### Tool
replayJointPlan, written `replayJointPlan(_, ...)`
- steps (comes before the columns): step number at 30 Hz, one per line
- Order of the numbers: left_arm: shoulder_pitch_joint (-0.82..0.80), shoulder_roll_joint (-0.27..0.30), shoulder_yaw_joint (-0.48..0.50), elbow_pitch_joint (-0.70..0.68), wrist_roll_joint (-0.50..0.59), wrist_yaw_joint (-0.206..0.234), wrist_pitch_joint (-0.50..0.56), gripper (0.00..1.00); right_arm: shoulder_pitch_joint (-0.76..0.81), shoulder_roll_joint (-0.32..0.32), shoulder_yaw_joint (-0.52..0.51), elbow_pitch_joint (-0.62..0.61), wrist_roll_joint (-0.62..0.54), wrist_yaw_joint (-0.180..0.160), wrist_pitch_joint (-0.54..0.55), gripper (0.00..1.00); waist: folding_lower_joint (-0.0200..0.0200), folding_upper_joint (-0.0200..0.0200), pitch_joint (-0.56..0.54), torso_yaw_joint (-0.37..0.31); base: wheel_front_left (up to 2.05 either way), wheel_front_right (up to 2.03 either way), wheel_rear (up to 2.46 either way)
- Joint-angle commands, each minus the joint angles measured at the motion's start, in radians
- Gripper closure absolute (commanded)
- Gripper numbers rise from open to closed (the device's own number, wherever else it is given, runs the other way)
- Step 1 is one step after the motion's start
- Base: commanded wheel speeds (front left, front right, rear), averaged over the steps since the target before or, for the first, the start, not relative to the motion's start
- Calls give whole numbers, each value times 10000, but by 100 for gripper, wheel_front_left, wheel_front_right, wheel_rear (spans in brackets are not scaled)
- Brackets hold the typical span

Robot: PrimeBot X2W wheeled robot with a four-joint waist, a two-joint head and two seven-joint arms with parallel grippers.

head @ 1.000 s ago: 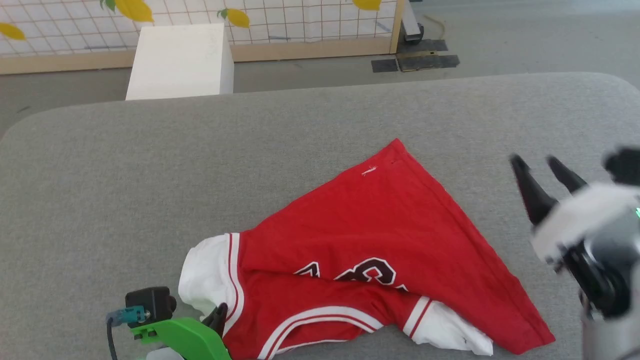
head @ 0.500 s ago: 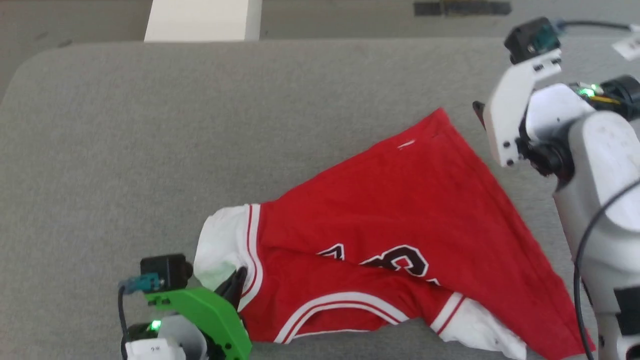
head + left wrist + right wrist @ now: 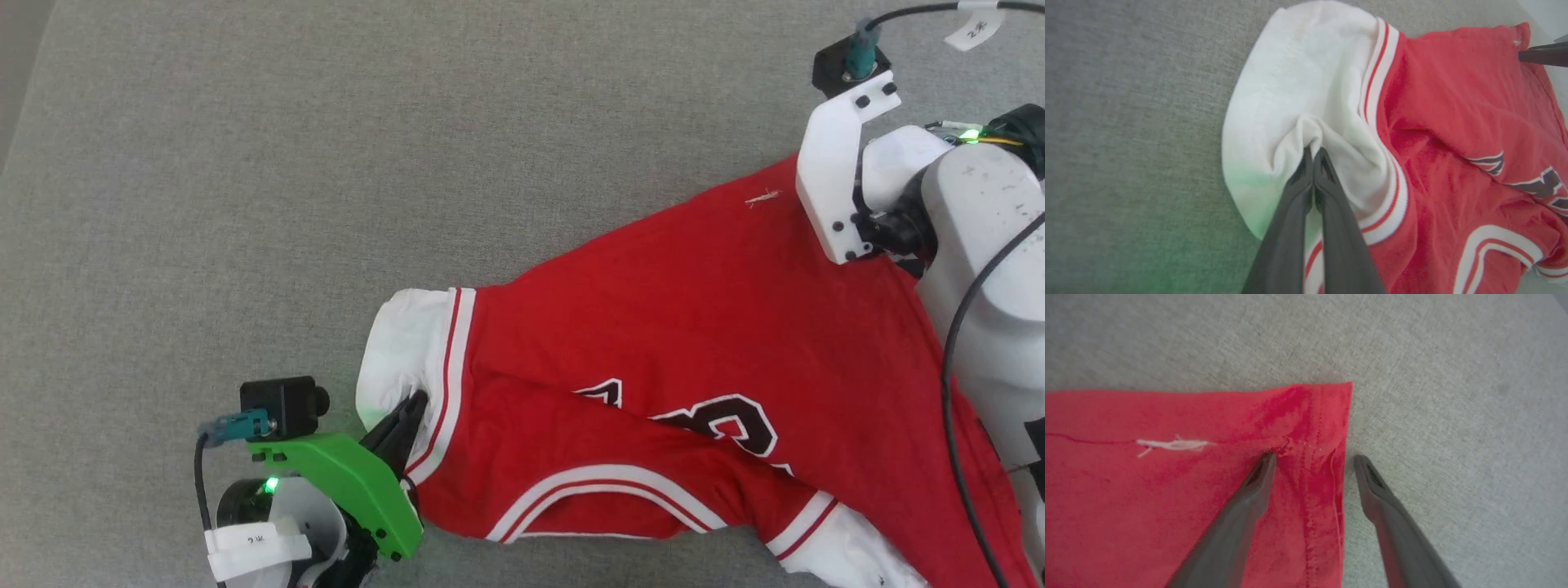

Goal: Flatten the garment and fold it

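Rumpled red garment (image 3: 653, 327) on grey surface (image 3: 245, 163)

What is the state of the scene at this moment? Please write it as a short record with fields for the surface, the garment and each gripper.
surface: grey fabric surface
garment: red jersey, front up, creased, lettering partly hidden in a fold, not yet flat
left gripper: shut, pinching the white sleeve
right gripper: open, astride the edge at the hem corner, one finger over red cloth, the other over the surface
loose thread: white, on the seam near that corner
folding: not yet done
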Motion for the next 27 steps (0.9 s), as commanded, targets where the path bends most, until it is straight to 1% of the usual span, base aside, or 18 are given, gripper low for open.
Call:
replayJointPlan(1, -44, 27, 35, 260, -3, 80, 5, 100, 427, 75, 287, 282, 245, -7, 216, 66, 0, 0, -96, -54, 0, 0, 0)
replayJointPlan(2, -35, 37, 41, 284, 4, 92, -4, 100, 432, 12, 340, 218, 317, -7, 193, 93, 0, 0, -176, -103, 0, 0, 0)
replayJointPlan(3, -17, 47, 49, 309, 4, 110, -6, 100, 454, -53, 351, 148, 449, -7, 184, 100, 0, 0, -287, -172, 0, 0, 0)
replayJointPlan(6, 68, 82, 75, 353, 18, 167, -38, 100, 488, -170, -2, -214, 763, -7, -319, 100, 0, 0, -688, -381, 0, 0, 0)
replayJointPlan(10, 265, 117, 161, 325, 71, 272, -225, 100, 790, -350, -586, -1083, 1100, -7, -1414, 100, 0, 0, -1387, -777, 0, 0, 0)
replayJointPlan(13, 453, 106, 228, 276, 143, 398, -430, 100, 1513, -426, -1316, -2034, 1549, -7, -2132, 100, 0, 0, -1928, -1071, 0, 0, 0)
replayJointPlan(16, 695, 161, 267, 218, 185, 558, -456, 100, 2689, -436, -2112, -3259, 1970, -7, -2480, 100, 0, 0, -2400, -1334, 0, 0, 0)
replayJointPlan(19, 983, 212, 332, 108, 150, 750, -400, 100, 4438, -393, -3021, -4721, 2229, -7, -2428, 100, 0, 0, -2839, -1588, 0, 0, 0)
replayJointPlan(23, 1378, 243, 389, -104, 109, 994, -351, 100, 7033, 206, -4277, -6442, 2610, -7, -1949, 100, 0, 0, -3286, -1846, 0, 0, 0)
replayJointPlan(27, 1697, 217, 432, -317, 13, 1127, -351, 100, 9299, 937, -5090, -7829, 2862, -7, -1267, 100, 0, 0, -3550, -1983, 0, 0, 0)
